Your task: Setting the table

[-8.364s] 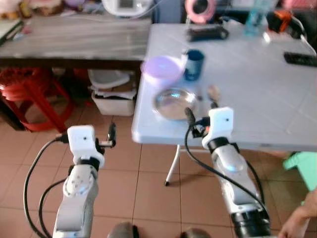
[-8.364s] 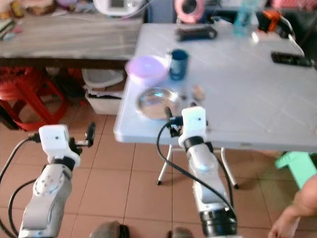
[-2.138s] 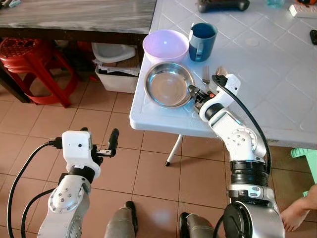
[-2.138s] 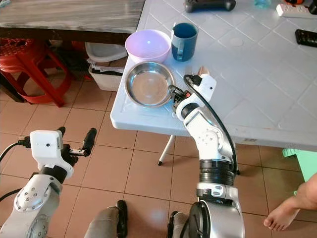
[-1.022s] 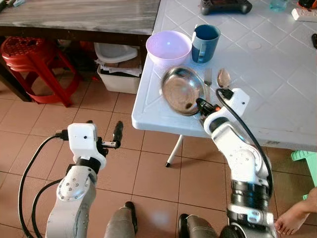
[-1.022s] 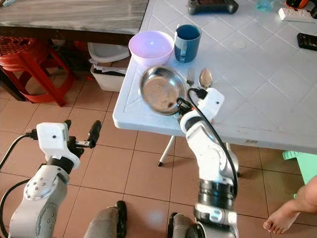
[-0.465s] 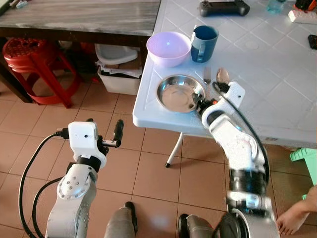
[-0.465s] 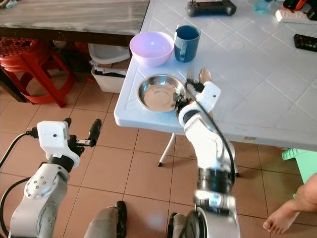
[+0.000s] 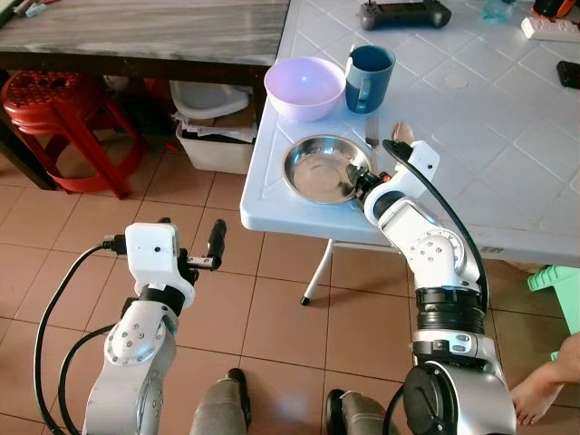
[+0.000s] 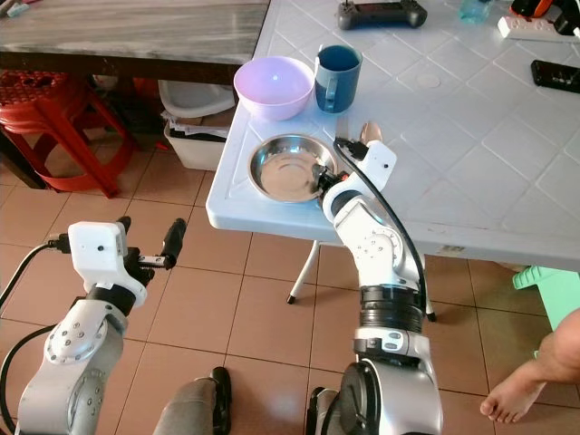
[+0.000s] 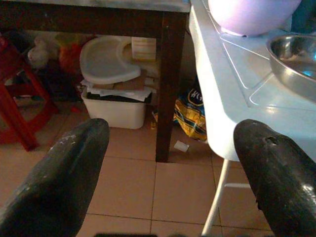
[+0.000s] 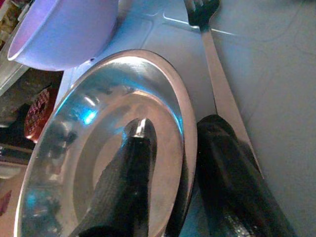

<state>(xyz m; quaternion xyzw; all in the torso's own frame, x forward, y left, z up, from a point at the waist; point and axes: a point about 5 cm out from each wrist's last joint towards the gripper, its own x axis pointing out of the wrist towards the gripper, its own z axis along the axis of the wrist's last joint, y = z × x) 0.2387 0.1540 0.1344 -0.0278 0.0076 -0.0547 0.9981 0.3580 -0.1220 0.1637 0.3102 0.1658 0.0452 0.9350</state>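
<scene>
Right now my right gripper (image 12: pixel 168 197) is pinched on the rim of the steel plate (image 9: pixel 319 169), 1 finger inside the dish and the other outside against its edge, as the right wrist view shows plainly. The plate sits flat on the white table (image 9: pixel 507 172), near the table's front left corner. Measured from the plate: the purple bowl (image 9: pixel 305 87) is just behind it, the blue mug (image 9: pixel 370 77) is behind and to its right, and the fork (image 12: pixel 212 74) lies just beside its right rim, with a spoon (image 9: pixel 402 134) past the fork.

To do this step well, I judge I should keep the rim hold firm but shallow, because the steel is slick and the plate could swing or slide out if I lift it by 1 edge. Sliding it flat, or lifting it low, looks safer than a high carry. My outer finger lies almost on the fork handle, so any move to the plate's right risks dragging the fork along; I would clear that first. The plate is also close to the table edge, so I should never pull it toward myself.

My left gripper (image 11: pixel 168 163) hangs over the floor tiles, well to the left of the plate and about level with the tabletop, its 2 fingers spread wide with nothing between them.
</scene>
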